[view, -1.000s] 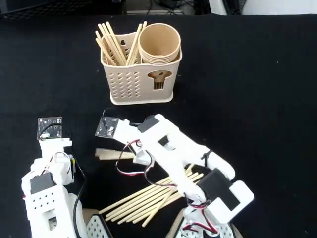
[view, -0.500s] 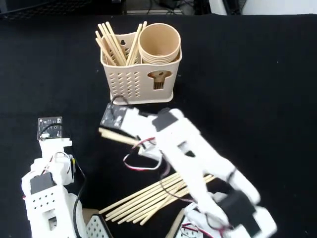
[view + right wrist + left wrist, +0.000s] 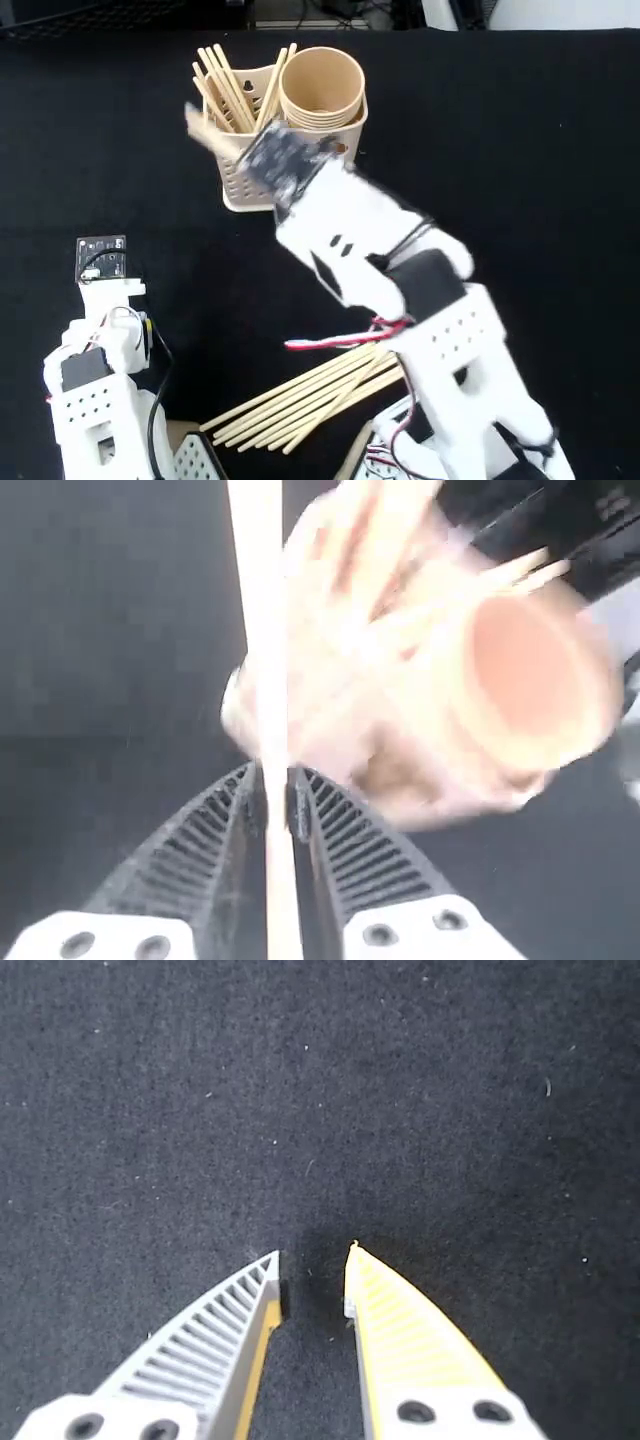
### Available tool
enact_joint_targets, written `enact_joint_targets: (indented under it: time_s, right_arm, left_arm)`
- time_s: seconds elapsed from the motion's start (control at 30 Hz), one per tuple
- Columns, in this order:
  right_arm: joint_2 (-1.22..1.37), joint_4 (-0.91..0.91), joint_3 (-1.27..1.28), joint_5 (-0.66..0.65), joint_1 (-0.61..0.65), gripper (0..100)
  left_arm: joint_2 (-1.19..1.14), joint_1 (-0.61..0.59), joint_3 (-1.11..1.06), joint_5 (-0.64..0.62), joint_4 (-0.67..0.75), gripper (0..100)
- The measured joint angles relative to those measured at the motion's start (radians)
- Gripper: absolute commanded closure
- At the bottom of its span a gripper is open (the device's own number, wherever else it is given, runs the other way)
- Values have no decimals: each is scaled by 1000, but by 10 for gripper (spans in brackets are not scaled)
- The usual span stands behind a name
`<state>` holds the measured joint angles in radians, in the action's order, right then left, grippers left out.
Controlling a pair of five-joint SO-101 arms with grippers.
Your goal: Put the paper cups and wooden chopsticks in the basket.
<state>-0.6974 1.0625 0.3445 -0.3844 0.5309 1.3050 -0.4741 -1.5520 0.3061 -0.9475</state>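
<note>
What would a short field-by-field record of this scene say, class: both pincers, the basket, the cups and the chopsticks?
Right pincer: shut on the held chopstick, close to the basket
Left pincer: open, nothing in it, over the black table
Basket contents: stacked paper cups and upright chopsticks
Loose chopsticks: a bundle lying on the table near the arm bases

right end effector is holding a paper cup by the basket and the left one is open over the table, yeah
Not quite. The right wrist view shows the right end effector shut on a wooden chopstick, not a paper cup. The rest holds: it is by the basket, and the left end effector is open over the table.
</note>
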Motion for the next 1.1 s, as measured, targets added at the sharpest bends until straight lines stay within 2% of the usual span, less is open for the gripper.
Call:
enact_joint_targets:
  time_s: [0.23,0.43,0.63,0.97,1.1]
  right_arm:
    - [83,-365,-60,157,35,985]
    - [267,-712,-61,170,34,985]
    - [428,-922,-61,170,34,985]
    - [629,-997,-61,170,-8,976]
    - [649,-977,-61,170,-15,881]
  left_arm:
    - [0,0,0,0,0,880]
    - [0,0,0,0,0,880]
    - [0,0,0,0,0,880]
    - [0,0,0,0,0,880]
    - [0,0,0,0,0,880]
